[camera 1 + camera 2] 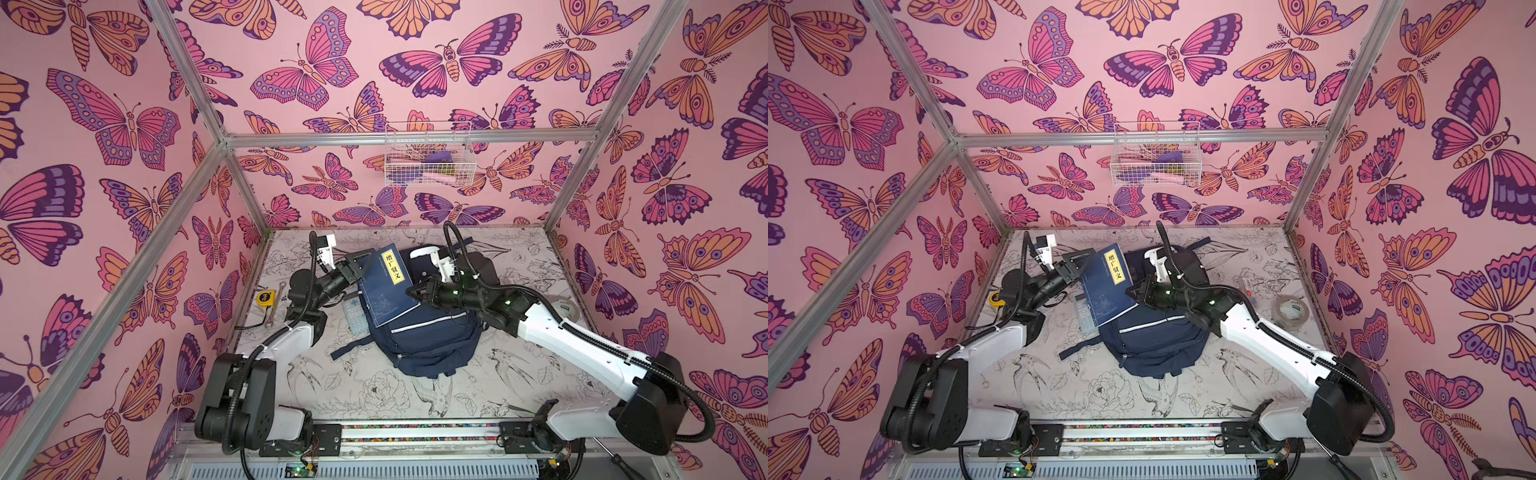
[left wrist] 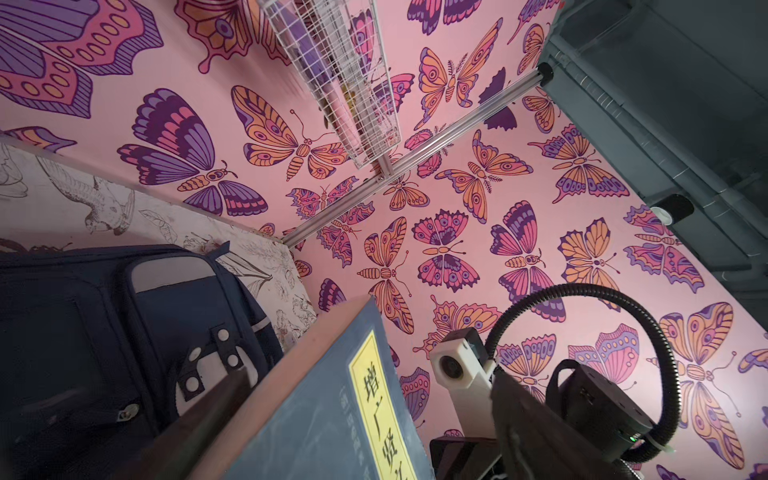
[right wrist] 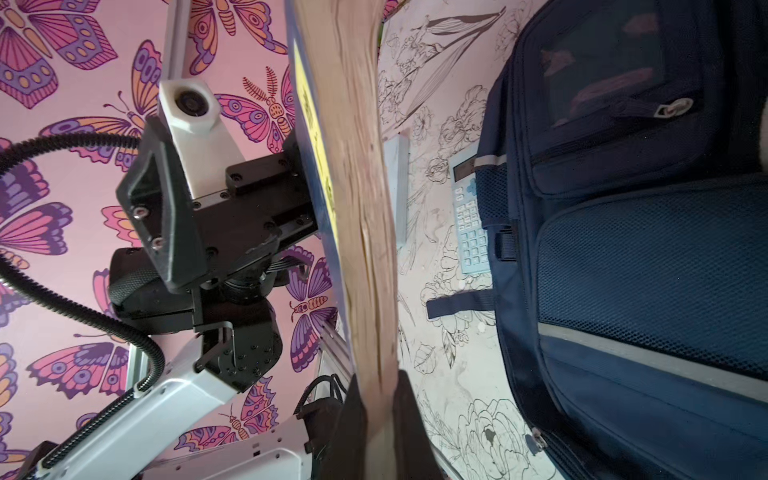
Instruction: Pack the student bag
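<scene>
Loading the student bag (image 1: 432, 345): the right gripper (image 1: 409, 291) clamps a navy book (image 1: 384, 286) above it, the left gripper (image 1: 360, 259) straddling with hold unclear; next, the book likely needs aligning with the opening.

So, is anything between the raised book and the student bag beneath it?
Nothing visible. The book, pinched by the right hand with the left hand at its opposite edge, hangs tilted over the student bag. The calculator lies beside the bag, not on it. The bag's opening cannot be judged.
</scene>
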Controlling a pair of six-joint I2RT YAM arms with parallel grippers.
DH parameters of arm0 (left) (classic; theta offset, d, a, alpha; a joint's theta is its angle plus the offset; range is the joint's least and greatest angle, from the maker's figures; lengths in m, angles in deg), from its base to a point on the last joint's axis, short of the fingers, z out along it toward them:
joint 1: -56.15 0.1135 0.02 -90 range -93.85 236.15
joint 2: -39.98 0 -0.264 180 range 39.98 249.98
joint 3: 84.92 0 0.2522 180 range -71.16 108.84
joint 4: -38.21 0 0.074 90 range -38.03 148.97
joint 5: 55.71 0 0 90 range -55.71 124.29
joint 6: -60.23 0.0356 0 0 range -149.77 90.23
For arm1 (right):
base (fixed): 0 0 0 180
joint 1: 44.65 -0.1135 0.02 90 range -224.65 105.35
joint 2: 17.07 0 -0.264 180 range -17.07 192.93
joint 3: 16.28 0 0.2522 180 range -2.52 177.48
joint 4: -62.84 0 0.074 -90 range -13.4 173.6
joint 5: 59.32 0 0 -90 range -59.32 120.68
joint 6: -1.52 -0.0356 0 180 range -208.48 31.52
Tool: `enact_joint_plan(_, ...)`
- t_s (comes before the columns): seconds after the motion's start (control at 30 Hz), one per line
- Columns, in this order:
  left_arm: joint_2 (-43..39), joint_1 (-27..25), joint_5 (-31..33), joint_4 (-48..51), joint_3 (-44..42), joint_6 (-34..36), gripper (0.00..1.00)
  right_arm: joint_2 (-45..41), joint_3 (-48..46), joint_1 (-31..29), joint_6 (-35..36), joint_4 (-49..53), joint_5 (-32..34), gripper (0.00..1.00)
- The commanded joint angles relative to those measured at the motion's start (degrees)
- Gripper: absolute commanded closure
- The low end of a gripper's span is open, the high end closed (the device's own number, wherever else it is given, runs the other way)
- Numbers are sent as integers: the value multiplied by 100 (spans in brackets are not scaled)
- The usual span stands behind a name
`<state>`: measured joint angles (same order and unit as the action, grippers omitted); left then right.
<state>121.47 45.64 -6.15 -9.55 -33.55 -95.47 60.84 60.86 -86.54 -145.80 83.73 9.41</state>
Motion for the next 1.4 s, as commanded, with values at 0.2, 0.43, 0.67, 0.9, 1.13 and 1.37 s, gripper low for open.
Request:
enact_joint_plan(0.2, 271, -84, -2009, -1553, -26, -3166, 1, -735, -426, 553, -119, -766, 7, 100)
enact_joint_plan(0.43, 329, -224, -2261, -1690, -150, -3201, 12, -1095, -488, 638, -89, -931, -33, 100)
enact_joint_plan(0.67, 442, -470, -2094, -1984, 21, -3360, 50, -929, -698, 621, -442, -1420, -332, 100)
enact_joint_plan(0.9, 634, -479, -1974, -1986, 80, -3399, 100, -1017, -930, 589, -519, -1466, -285, 100)
enact_joint_plan(1.13, 740, -392, -2174, -1987, 64, -3406, 100, -1253, -596, 919, 228, 29, -349, 33)
enact_joint_plan(1.37, 624, -489, -2629, -1983, 73, -3400, 100, -638, -182, 1807, 1148, 798, -2432, 0)
